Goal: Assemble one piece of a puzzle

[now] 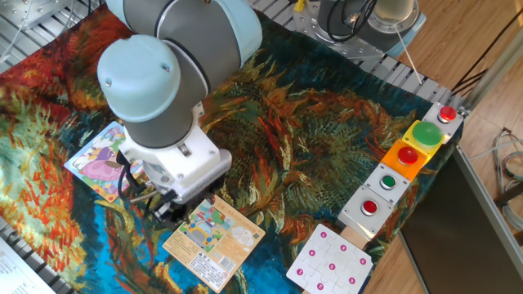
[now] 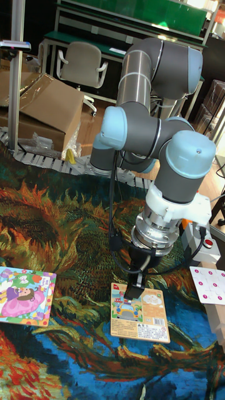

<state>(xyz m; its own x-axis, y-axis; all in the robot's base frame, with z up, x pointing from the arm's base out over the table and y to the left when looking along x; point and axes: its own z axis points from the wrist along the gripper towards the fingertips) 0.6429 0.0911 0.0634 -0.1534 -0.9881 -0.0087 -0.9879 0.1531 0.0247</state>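
Here the hand (image 2: 134,289) hangs low over the top edge of the tan-orange card (image 2: 139,312).
Its dark fingers point down close together; whether they grip anything cannot be told. The puzzle (image 2: 25,295) lies flat on the patterned cloth (image 2: 56,237) well to the side, apart from the hand.

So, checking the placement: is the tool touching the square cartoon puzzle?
Apart: the tall fixed view shows the tool over the tan-orange card, patterned cloth separating it from the puzzle.
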